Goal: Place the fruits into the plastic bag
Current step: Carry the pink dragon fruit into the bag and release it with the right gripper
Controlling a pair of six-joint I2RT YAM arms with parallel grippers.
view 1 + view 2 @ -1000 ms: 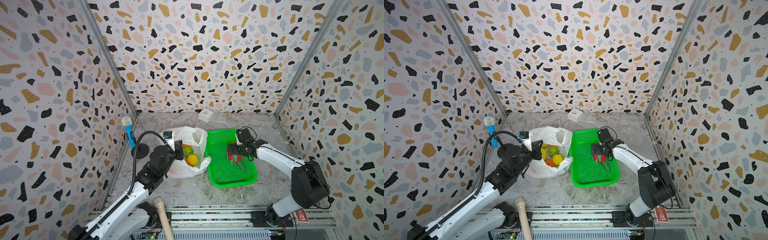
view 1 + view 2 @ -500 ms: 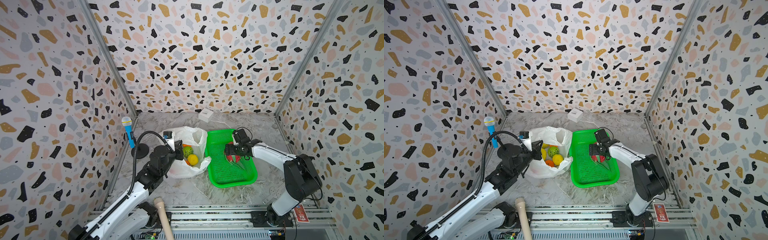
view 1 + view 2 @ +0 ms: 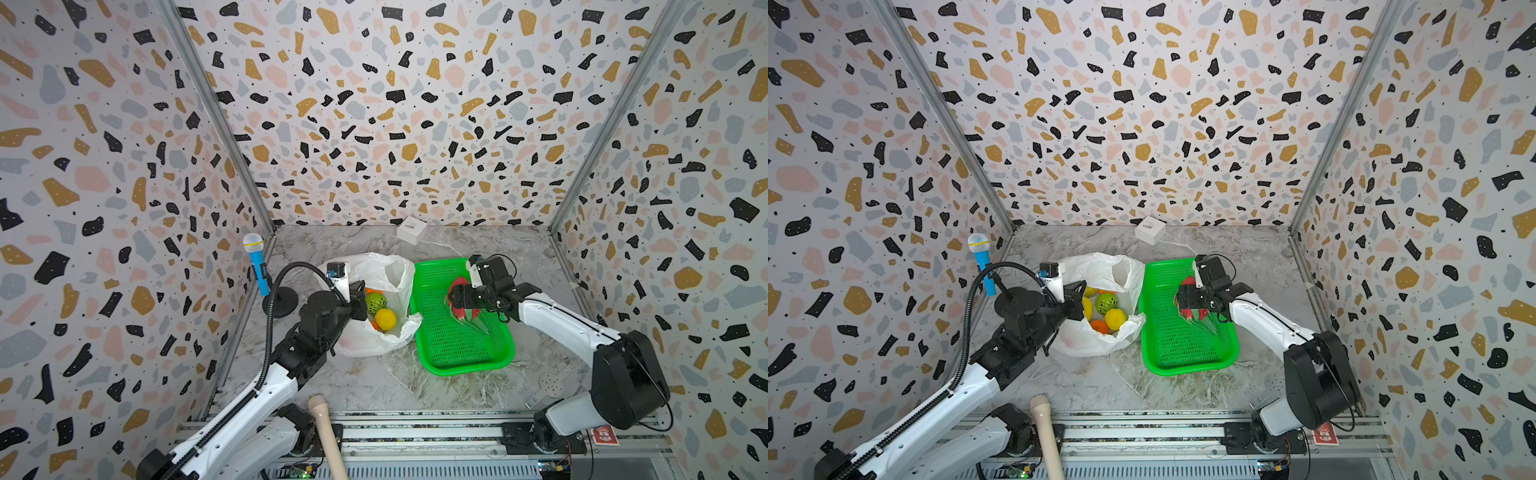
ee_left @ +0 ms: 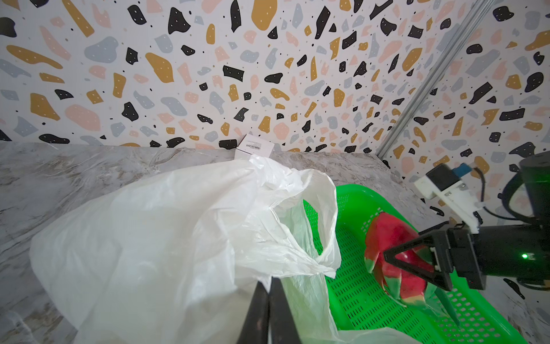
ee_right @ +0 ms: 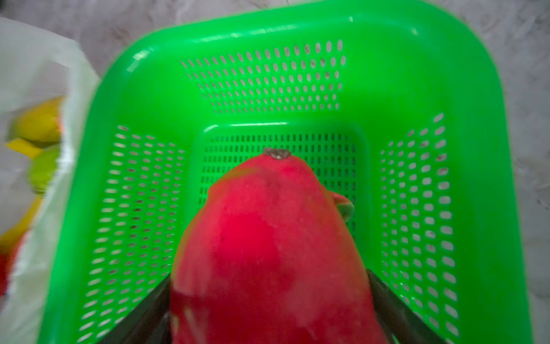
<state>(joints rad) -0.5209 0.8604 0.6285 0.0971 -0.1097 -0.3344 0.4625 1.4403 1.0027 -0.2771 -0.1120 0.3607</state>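
The white plastic bag [image 3: 374, 270] [image 3: 1100, 266] [image 4: 148, 223] lies open left of the green basket [image 3: 457, 353] [image 3: 1183, 353]. My left gripper [image 3: 359, 301] [image 4: 269, 286] is shut on the bag's left rim. Inside the bag lie a green ball [image 3: 1106, 302], a yellow lemon [image 3: 1115, 318], an orange [image 3: 1099, 326] and a banana [image 3: 1087, 307]. A red dragon fruit [image 3: 465, 311] [image 4: 393, 238] [image 5: 268, 238] with green-tipped scales is in the basket [image 5: 268, 83]. My right gripper [image 3: 455, 297] [image 5: 269, 280] is shut on it, one finger pressing each side.
A small white box [image 3: 411, 229] sits by the back wall. A blue toy microphone on a black stand [image 3: 258, 266] stands at the left wall. A wooden handle [image 3: 326, 428] pokes up at the front rail. Patterned walls close in three sides.
My right gripper has shifted a little left and back over the basket, and its fingers have closed onto the dragon fruit. The left gripper and bag have stayed put.
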